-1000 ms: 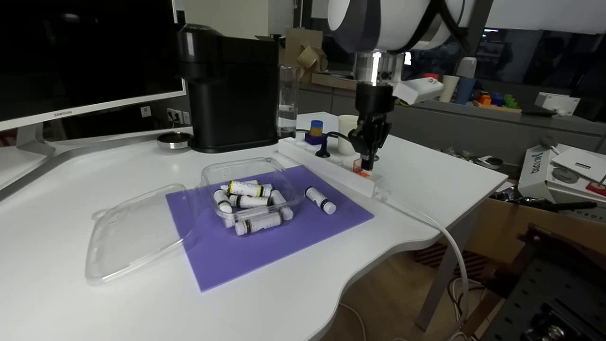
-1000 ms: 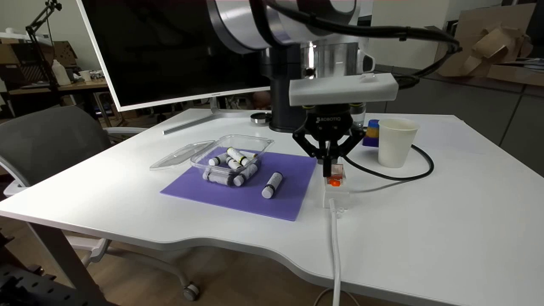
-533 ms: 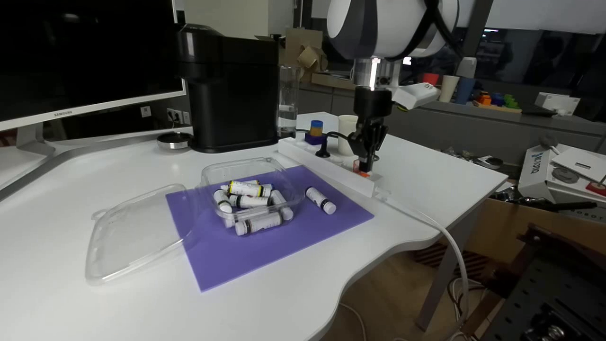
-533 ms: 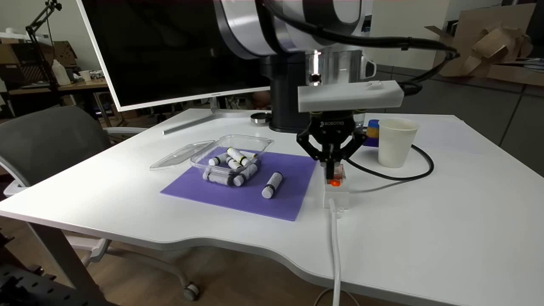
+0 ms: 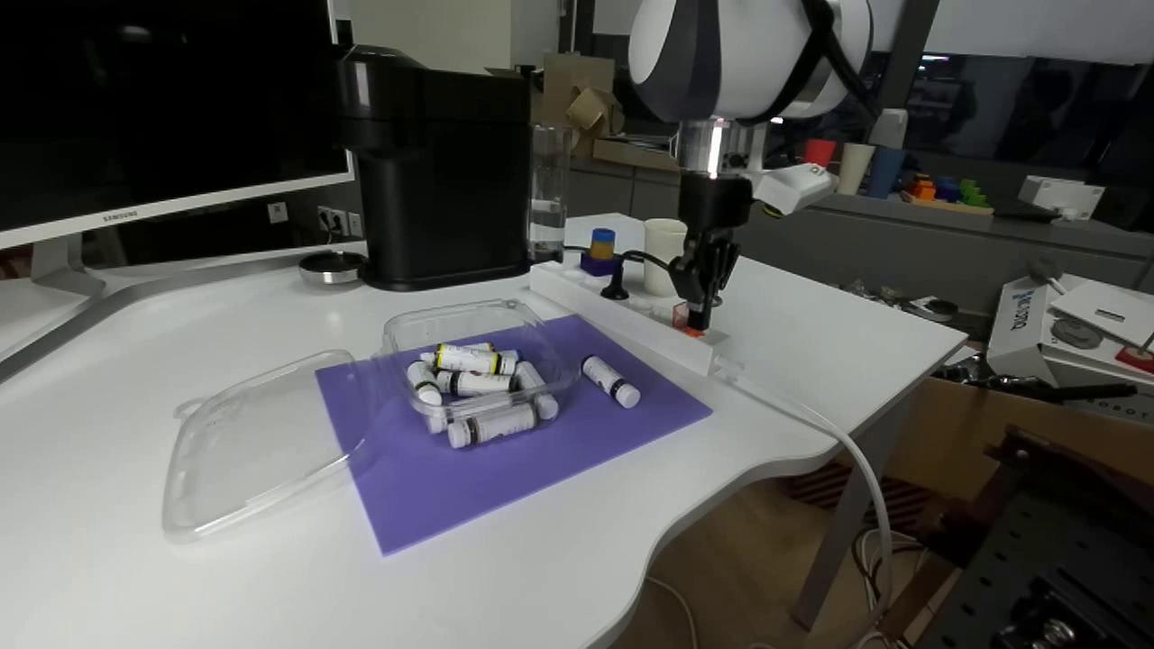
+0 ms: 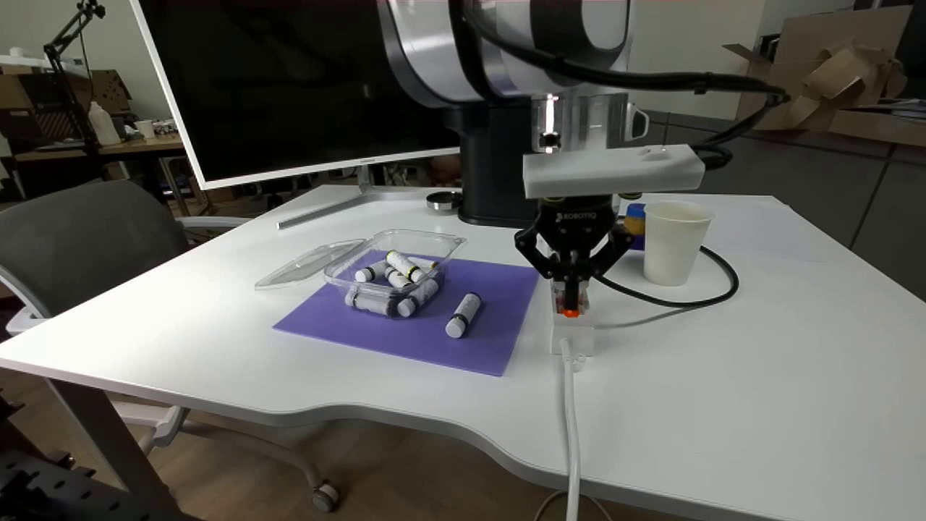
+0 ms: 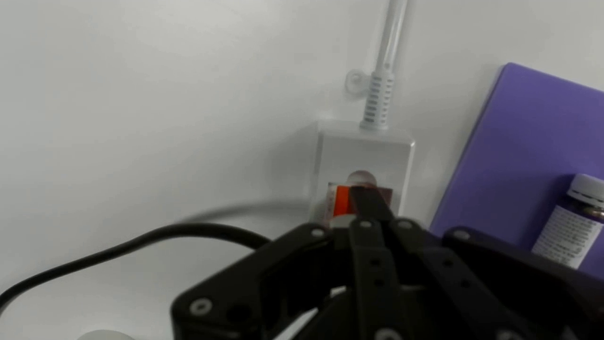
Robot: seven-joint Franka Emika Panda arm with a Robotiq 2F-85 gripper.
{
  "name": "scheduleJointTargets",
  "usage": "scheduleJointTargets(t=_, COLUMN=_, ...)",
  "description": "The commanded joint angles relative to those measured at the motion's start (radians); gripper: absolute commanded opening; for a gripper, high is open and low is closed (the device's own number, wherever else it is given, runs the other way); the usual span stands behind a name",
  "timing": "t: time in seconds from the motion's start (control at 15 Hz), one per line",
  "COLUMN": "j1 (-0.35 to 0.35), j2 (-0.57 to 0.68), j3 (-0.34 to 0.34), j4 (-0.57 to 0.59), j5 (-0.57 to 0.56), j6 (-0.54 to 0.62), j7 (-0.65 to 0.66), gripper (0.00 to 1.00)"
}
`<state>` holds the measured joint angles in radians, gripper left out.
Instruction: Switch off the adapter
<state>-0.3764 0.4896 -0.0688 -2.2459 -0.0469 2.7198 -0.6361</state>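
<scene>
White bench (image 6: 723, 405), monitor (image 5: 167, 108) upper left in both exterior views. Adapter (image 5: 631, 323) just right of centre, long axis slanting upper left to lower right in an exterior view, white cord (image 6: 571, 427) off its near end. Tool (image 6: 571, 304) points down, fingers together, nothing seen clamped. Key relation: adapter directly beneath tool, tips at the cord-end switch (image 7: 341, 202), its orange showing left of them in the wrist view. Touching or not, can't tell. Next probably needs a short straight press; off-centre tip could slip.
</scene>
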Motion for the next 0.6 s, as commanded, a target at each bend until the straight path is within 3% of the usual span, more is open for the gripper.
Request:
scheduleJointTargets(t=0.0, j1=-0.015, j2=0.03, j3=0.011, j4=0.034, j5=-0.004, j6=0.004, j7=-0.01, gripper=0.0)
scheduleJointTargets(t=0.53, j1=0.007, j2=0.067, j3=-0.008, j4=0.046, j5=-0.034, j6=0.028, j7=0.015, gripper=0.0)
